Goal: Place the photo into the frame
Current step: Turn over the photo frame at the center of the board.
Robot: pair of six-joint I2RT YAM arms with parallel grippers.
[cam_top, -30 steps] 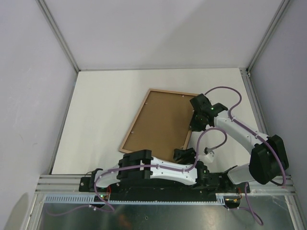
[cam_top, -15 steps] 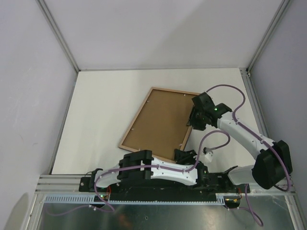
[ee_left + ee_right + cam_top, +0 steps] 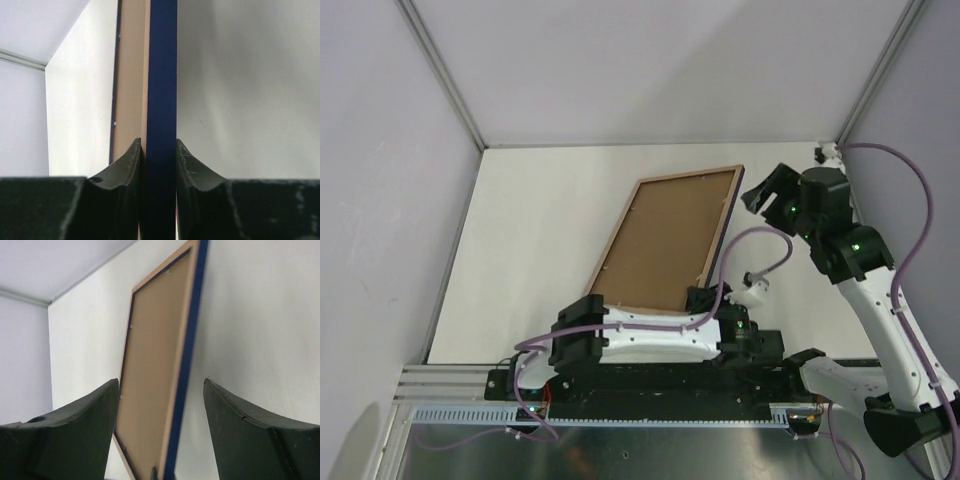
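L tool [image 3: 160,150] is pinched on the frame [image 3: 685,176], one finger on each side of the navy rail near its lower R corner, closed down to rail thickness. R tool [image 3: 770,195] hangs free just beside the frame's top R corner w/ jaws wide apart, nothing in it. The frame is tilted, R side raised over the surface [image 3: 540,220], wood back and brown backing board [image 3: 665,245] toward the overhead cam, navy face turned away to the R.

My read: the step is handling the frame w/ one tool, so the grip has to stay firm. A thin rail held by one corner will prob want to twist. I'd move slow, keep the rail square between the fingers, and bring the R tool onto the top rail before turning or lowering it. I'd set it down on its long edge first, not drop it flat.

Can't see the photo in any view, and can't tell if it sits behind the board. The frame's near edge is hidden by the L arm [image 3: 630,340], so contact w/ the surface is unclear. Front face and any clips not visible
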